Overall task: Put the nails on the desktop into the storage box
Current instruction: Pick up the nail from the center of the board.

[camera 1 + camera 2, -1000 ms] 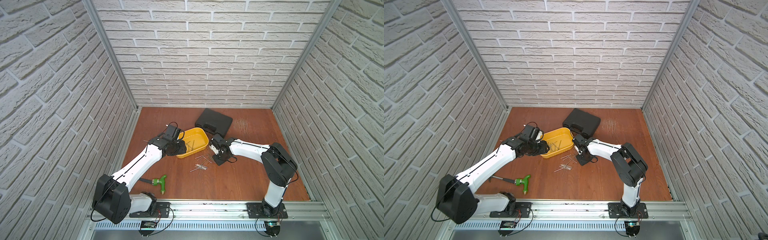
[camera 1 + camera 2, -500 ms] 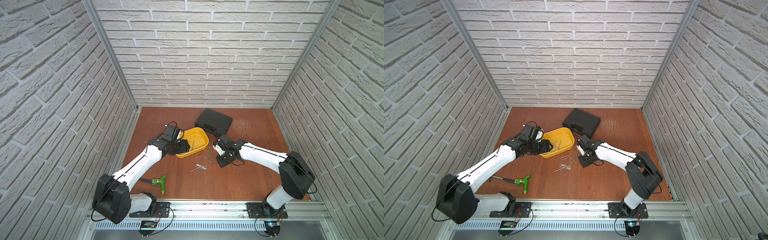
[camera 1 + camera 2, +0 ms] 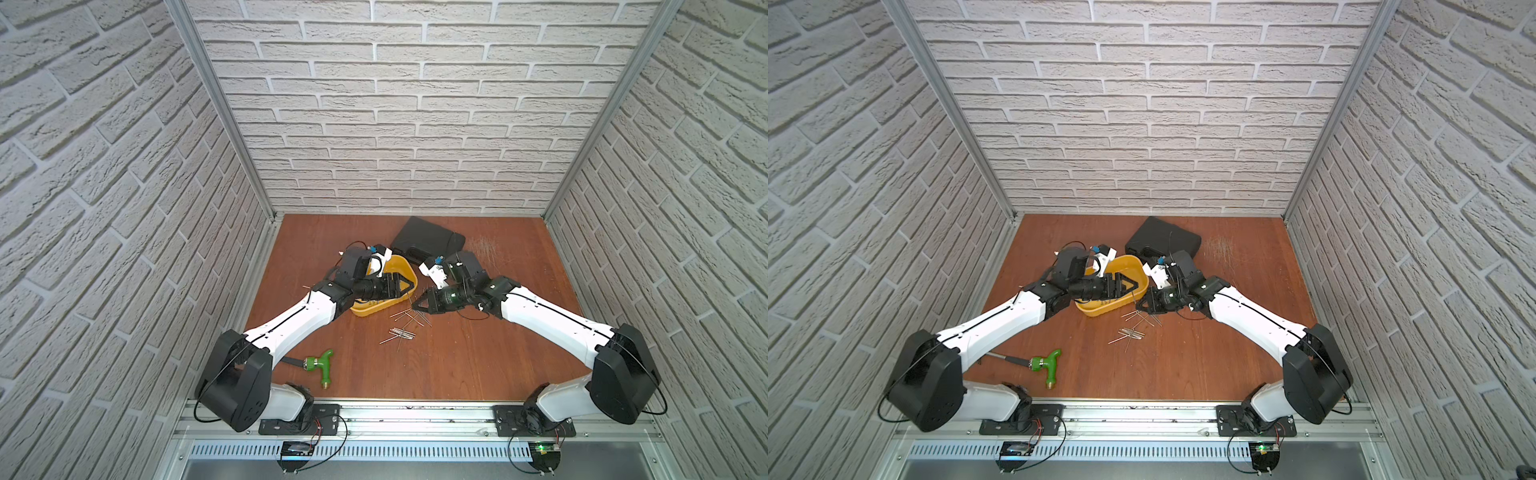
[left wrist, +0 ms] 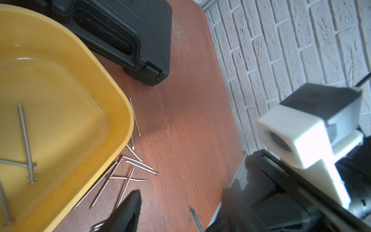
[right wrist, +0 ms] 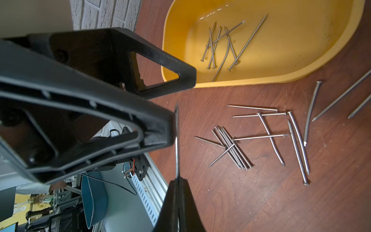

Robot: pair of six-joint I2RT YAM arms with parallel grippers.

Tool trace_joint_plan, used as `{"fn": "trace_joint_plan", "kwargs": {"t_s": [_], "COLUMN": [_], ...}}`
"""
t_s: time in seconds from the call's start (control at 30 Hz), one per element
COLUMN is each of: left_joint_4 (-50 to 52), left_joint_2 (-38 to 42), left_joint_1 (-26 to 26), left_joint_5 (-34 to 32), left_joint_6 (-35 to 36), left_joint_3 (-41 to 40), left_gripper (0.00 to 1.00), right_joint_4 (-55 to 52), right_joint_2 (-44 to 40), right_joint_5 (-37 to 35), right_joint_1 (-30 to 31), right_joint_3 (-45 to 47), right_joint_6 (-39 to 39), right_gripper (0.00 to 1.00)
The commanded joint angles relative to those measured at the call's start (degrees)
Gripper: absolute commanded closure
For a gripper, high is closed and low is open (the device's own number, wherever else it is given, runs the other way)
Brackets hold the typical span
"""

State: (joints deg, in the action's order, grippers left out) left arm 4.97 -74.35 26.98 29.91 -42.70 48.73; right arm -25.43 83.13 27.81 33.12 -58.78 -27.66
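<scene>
right fingers (image 5: 180, 206) pinch one thin silvery metal nail (image 5: 176, 144) over the reddish-brown wooden bench (image 5: 241, 200); left fingers (image 5: 166, 62) are spread by the shallow yellow plastic box (image 5: 261, 81)'s right rim.

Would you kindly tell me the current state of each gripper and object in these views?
left gripper: open, empty, at the storage box.
right gripper: shut on one held nail.
storage box: upright on the desktop.
boxed nails: lying inside the box.
loose nails: scattered on the desktop beside the box.
black case: closed, lying flat.
green-handled tool: lying untouched.
</scene>
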Motion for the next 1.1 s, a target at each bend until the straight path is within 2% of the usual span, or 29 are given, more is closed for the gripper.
{"fn": "trace_joint_plan", "kwargs": {"t_s": [0.0,0.2,0.6,0.73,0.93,1.07], "left_joint_4": [-4.97,-3.96,-3.74,-4.95,-5.93,-5.94], "left_joint_2": [-1.94,-4.85,-5.1,-5.3,-5.34,-5.86], "left_joint_1": [1.06,2.41,5.7,6.63,6.75,6.75], "left_joint_5": [3.46,3.57,2.99,2.94,2.34,2.6], "left_joint_6": [-0.18,-0.29,-0.67,-1.92,-3.41,-3.95], "left_joint_3": [1.33,3.25,4.14,3.47,2.9,3.34], "left_gripper": [0.27,0.3,0.33,0.38,0.62,0.87], "right_joint_4": [5.75,6.98,6.62,6.71,7.04,6.81], "right_joint_2": [-1.42,-2.09,0.25,1.12,2.08,2.21], "right_joint_5": [5.77,6.43,5.07,3.52,2.51,1.52], "right_joint_1": [0.27,0.8,0.94,0.91,0.91,0.88], "right_joint_3": [0.12,-1.26,-4.18,-5.62,-6.83,-6.78], "right_joint_6": [-4.12,-5.6,-6.44,-7.01,-7.85,-7.91], "right_gripper": [0.98,0.98,0.98,0.98,0.98,0.98]}}
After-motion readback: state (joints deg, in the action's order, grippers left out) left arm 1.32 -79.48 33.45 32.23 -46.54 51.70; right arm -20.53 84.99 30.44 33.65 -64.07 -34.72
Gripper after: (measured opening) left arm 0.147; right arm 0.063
